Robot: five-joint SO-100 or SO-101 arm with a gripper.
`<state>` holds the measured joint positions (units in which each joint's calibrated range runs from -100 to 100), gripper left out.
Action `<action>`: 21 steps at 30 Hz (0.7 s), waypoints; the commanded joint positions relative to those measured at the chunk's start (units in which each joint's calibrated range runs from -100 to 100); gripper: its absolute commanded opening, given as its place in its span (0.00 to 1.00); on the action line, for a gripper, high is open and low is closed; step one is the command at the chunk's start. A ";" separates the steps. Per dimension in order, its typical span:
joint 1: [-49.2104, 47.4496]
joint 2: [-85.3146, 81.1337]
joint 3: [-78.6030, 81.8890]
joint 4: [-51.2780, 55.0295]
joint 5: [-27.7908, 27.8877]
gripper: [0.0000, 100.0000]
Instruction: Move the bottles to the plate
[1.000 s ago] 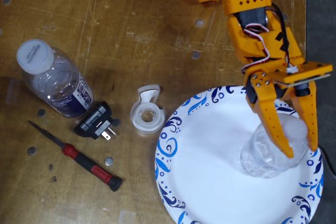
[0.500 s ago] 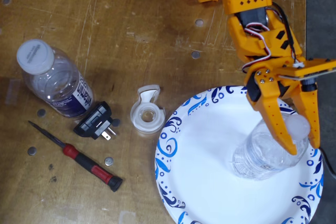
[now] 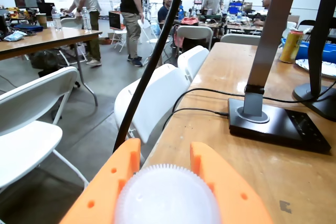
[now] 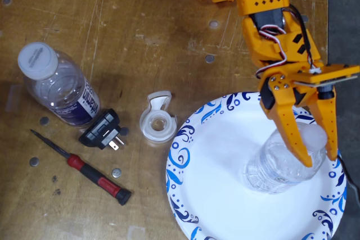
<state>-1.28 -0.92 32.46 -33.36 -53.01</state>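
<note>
The fixed view shows the gripper (image 4: pixel 318 160) clamped around the ribbed bottle (image 4: pixel 279 167), upright on the plate (image 4: pixel 214 184); the wider bottle (image 4: pixel 59 86) lies well left. The wrist view shows only the cap (image 3: pixel 167 195) between orange fingers (image 3: pixel 107 187) (bottle body hidden).

The pincer (image 4: pixel 320 158) is showing bright orange in both views, with black, red and white wires running along the arm. The plate (image 4: pixel 225 195) is showing white with blue swirls and leaves around its rim. The ribbed bottle (image 4: pixel 275 167) on it is looking clear, with a translucent cap (image 3: pixel 167 195) that is appearing pale and ridged in the wrist view. The wider bottle (image 4: pixel 56 85) is wearing a white cap and a dark blue label. The tape dispenser (image 4: pixel 158 117) is looking clear and whitish. The screwdriver (image 4: pixel 84 167) is showing a red and black handle. The plug adapter (image 4: pixel 104 132) is black. The desk (image 4: pixel 140 26) is showing worn brown wood.
</note>
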 commanded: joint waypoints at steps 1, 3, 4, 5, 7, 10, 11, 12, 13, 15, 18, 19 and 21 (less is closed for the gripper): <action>1.22 -3.55 -2.37 4.03 0.22 0.01; 1.22 -5.82 -3.09 8.12 0.17 0.03; 1.22 -7.09 -3.18 10.30 -0.46 0.05; 1.11 -8.35 -3.18 12.21 -1.35 0.07; 1.11 -10.97 -3.18 14.56 -2.91 0.09; 1.22 -14.59 -3.36 16.48 -3.59 0.10; 1.22 -15.60 -3.36 17.17 -3.64 0.10; 1.22 -16.62 -3.36 17.96 -3.64 0.10; 1.22 -17.12 -3.36 18.65 -3.64 0.10; 1.22 -17.80 -3.36 19.00 -3.64 0.10; 1.33 -17.80 -3.36 19.00 -3.64 0.10; 1.33 -17.63 -3.36 18.91 -3.64 0.10; 1.33 -17.21 -3.36 18.65 -3.64 0.10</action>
<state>-0.46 -15.69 31.92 -14.47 -56.45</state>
